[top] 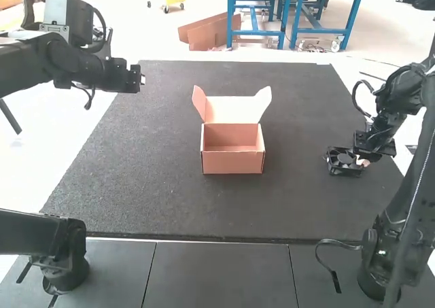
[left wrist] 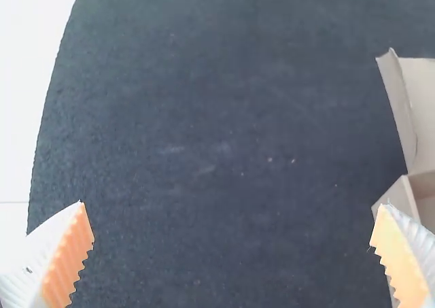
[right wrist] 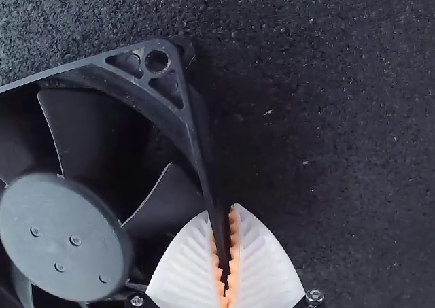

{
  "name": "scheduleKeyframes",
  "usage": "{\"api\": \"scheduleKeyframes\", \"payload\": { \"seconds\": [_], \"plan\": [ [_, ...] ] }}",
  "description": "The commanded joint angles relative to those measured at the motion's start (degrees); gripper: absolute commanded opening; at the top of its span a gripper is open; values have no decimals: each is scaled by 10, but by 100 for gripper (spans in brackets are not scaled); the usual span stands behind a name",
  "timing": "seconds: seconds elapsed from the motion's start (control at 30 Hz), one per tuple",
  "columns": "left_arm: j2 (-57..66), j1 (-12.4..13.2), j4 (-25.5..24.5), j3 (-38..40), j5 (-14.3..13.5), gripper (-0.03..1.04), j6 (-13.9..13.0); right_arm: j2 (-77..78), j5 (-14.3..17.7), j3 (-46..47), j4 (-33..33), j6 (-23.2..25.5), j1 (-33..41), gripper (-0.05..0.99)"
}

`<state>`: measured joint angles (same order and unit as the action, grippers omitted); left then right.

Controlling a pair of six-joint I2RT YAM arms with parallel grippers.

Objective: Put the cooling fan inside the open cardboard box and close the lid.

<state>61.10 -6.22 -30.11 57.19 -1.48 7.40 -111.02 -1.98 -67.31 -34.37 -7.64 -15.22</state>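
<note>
Your right gripper has its ribbed fingers pressed narrow on one side wall of the cooling fan, with the thin black frame between the orange pads. The fan is at the right side of the dark mat. It seems to rest flat there, but you cannot tell for sure whether it is already a little off the surface.

The relation that matters now is this: the open cardboard box stands in the middle of the mat, well apart from the fan and to the left of your right gripper. Its mouth faces up and its longer side runs left to right. The lid stands up at the far edge, so the way in from the right side and from above looks free. I judge that you should lift first and then carry the fan leftward over the near or right wall, not over the lid.

Your left gripper hangs wide open above the far left part of the mat, with one side flap of the box at the right edge of its view. It is much farther from the fan than the right one.
</note>
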Motion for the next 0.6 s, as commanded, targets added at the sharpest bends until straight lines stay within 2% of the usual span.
{"api": "scheduleKeyframes", "payload": {
  "seconds": [0.0, 0.17, 0.57],
  "plan": [
    [-7, 5, 3, 18, 2, 97, 6, 12, 0, 11, 10, 21, -5, -2],
    [-7, 5, 5, 11, 1, 97, 4, 58, -36, -3, -11, 23, -5, -2],
    [-7, 5, 9, -25, 1, 97, 3, 207, -78, -24, -112, 37, -2, -1]
  ]
}}
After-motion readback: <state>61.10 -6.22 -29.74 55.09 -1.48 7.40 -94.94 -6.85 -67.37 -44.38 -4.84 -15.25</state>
